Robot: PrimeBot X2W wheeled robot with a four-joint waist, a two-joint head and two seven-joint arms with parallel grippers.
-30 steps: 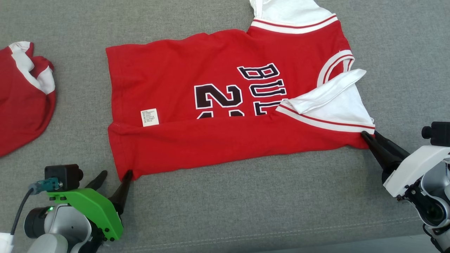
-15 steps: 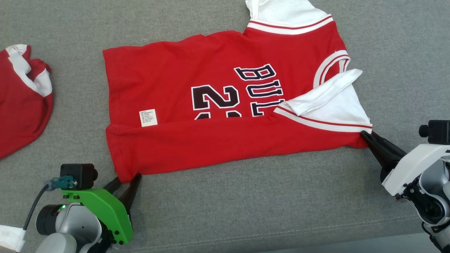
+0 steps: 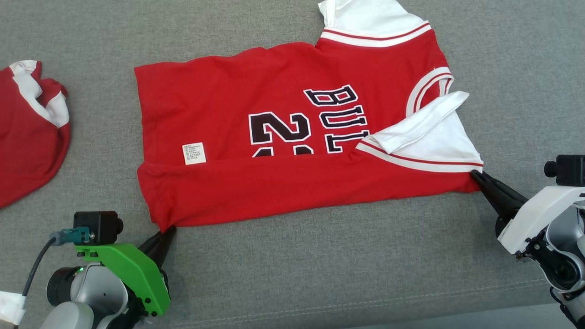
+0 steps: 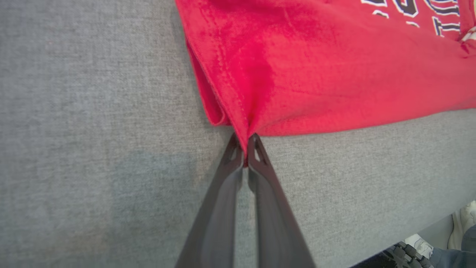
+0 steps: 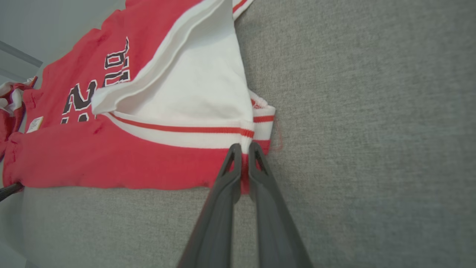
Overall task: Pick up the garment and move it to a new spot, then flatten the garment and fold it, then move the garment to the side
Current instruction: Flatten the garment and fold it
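Jersey (image 3: 219, 100) pinched at both near corners.
The jersey lies spread on the grey cushion (image 3: 320, 274), with its near edge folded up over the lower part of the number. The left gripper (image 4: 244, 140) has its fingers closed tight on the red hem corner. The right gripper (image 5: 244, 147) is clamped on the corner below the white sleeve. A second garment (image 3: 27, 137) lies crumpled well off to the left.

A: What's the left gripper (image 3: 168, 230) made of?
B: 2 long dark fingers (image 3: 157, 242), a bright green bracket (image 3: 123, 269) with black screws (image 3: 147, 299), a black camera box (image 3: 96, 225), a teal plug (image 3: 73, 236) on a black cable (image 3: 33, 271).
A: And the right gripper (image 3: 474, 173)?
B: Same dark fingers (image 3: 496, 194), white housing (image 3: 534, 219), black camera (image 3: 566, 170).
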